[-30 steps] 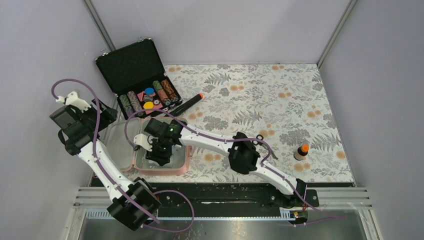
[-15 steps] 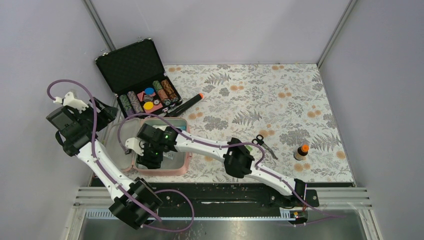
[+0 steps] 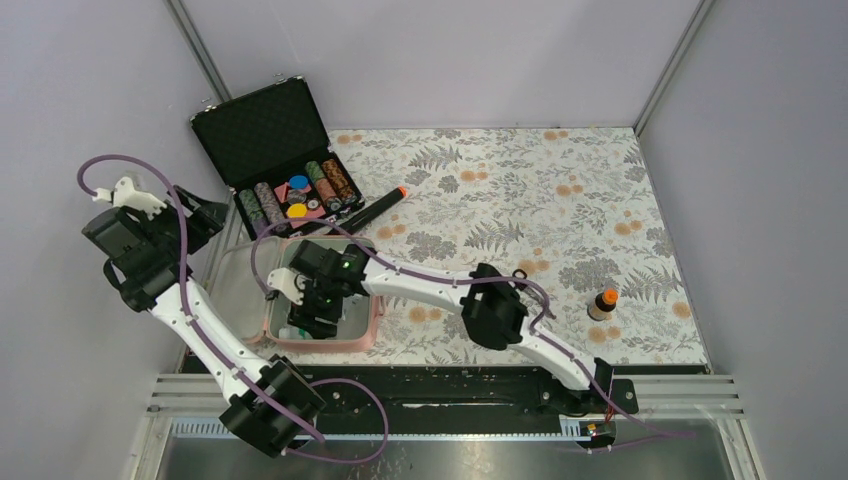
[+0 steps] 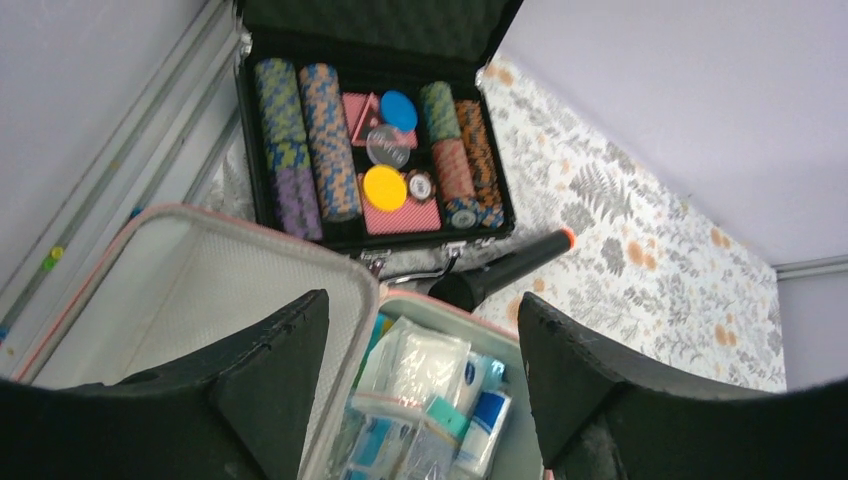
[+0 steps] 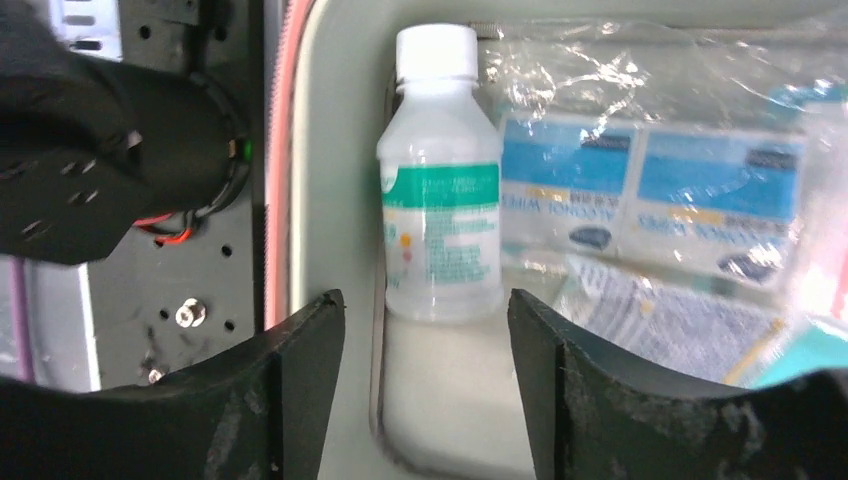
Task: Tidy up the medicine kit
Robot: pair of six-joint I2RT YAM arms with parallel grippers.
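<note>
Packing seems underway: right tool (image 5: 425, 300), spread apart, hovers over a white bottle (image 5: 440, 200) lying in the pink pouch (image 3: 340, 344) at the near left of the bench (image 3: 520, 200), left tool (image 4: 422, 300) likewise apart; next, probably gripping the white bottle.

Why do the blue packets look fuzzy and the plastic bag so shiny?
In the right wrist view the blue packets are blurry, perhaps out of focus, and the plastic bag bounces white glare off its crinkles. In the left wrist view the poker chips look sharp. The top external view is evenly lit.

Right claw (image 3: 314, 318) hides much of medicine kit (image 3: 330, 345).
</note>
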